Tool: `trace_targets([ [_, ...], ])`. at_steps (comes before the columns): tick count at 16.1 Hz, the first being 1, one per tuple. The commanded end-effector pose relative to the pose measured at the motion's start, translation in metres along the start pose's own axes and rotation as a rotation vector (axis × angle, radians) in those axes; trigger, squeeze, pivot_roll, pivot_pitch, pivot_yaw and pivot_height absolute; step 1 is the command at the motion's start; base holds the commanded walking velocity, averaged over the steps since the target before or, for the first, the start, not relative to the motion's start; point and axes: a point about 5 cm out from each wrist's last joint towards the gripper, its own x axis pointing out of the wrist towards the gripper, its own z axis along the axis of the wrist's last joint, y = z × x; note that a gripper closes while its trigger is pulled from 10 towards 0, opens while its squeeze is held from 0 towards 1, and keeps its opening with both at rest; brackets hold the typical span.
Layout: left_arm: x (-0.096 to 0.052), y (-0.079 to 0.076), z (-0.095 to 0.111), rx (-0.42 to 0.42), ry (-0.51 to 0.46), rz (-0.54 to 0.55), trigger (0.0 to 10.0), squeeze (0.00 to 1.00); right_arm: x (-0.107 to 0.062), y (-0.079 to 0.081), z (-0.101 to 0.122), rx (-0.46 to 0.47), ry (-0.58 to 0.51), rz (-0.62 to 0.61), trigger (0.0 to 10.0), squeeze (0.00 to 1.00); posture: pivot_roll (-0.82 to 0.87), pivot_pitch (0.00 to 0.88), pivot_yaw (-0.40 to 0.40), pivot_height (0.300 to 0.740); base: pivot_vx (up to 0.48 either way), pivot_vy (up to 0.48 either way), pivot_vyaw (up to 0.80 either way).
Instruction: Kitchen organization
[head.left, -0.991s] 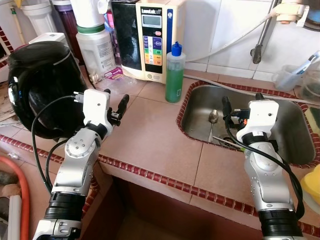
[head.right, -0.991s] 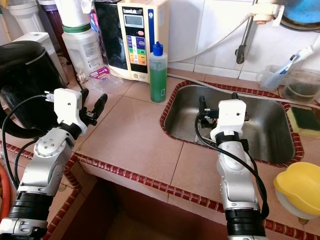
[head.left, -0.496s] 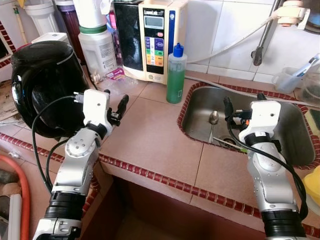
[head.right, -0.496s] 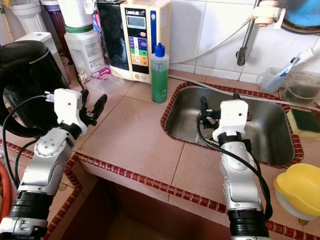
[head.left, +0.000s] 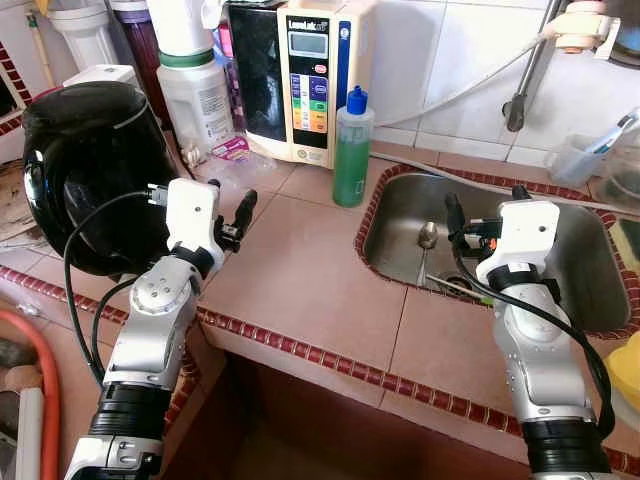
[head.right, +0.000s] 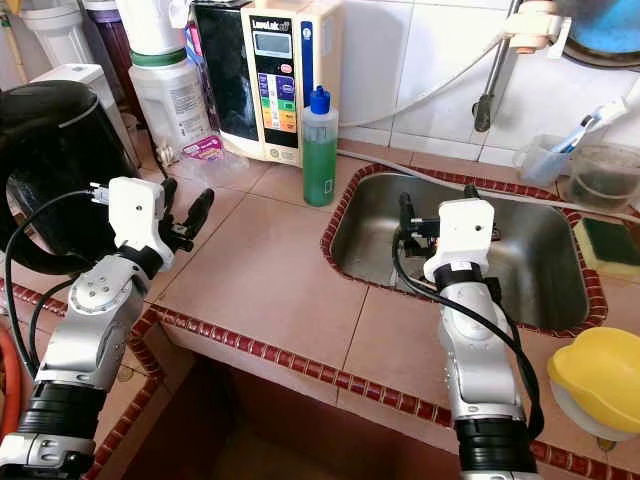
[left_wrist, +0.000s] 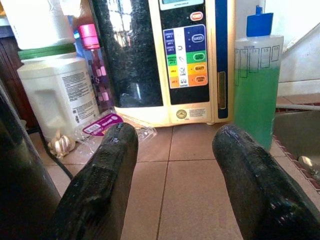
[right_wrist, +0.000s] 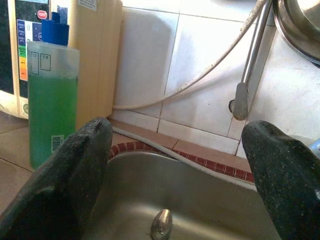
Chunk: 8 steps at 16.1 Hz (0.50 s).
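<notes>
The left gripper (head.left: 233, 204) hovers with fingers spread, holding nothing, above the tiled worktop (head.left: 300, 280) beside the black appliance (head.left: 85, 170); the right gripper (head.left: 482, 208) hangs wide apart over the sink (head.left: 585, 290), where a spoon (head.left: 427, 237) lies; the green soap bottle (head.left: 351, 148) stands at the sink's corner

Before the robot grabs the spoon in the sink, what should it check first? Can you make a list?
1. Right gripper open: ok, its fingers are wide apart.
2. Right gripper over the sink: ok, it is held above the basin.
3. Spoon in sight: ok, it lies at the bottom of the sink, ahead of the right gripper.
4. Spoon free to lift: cannot tell, other thin utensils lie near its handle.
5. Green soap bottle out of the way: ok, it stands upright on the counter beside the sink.
6. Left gripper empty: ok, open above the counter, holding nothing.
</notes>
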Motion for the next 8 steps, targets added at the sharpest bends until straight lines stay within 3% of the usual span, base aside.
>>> trace_targets([
  [1, 0.0016, 0.0034, 0.0050, 0.021, -0.008, 0.005, 10.0, 0.00, 0.0046, 0.0040, 0.0047, 0.007, -0.024, 0.015, 10.0, 0.00, -0.19, 0.010, 0.038, 0.740, 0.000, 0.000, 0.00],
  [8, 0.0014, 0.0101, 0.0095, -0.018, -0.025, 0.009, 10.0, 0.00, 0.0092, 0.0082, 0.0062, 0.027, -0.022, 0.018, 10.0, 0.00, -0.18, 0.026, 0.041, 0.740, 0.000, 0.000, 0.00],
])
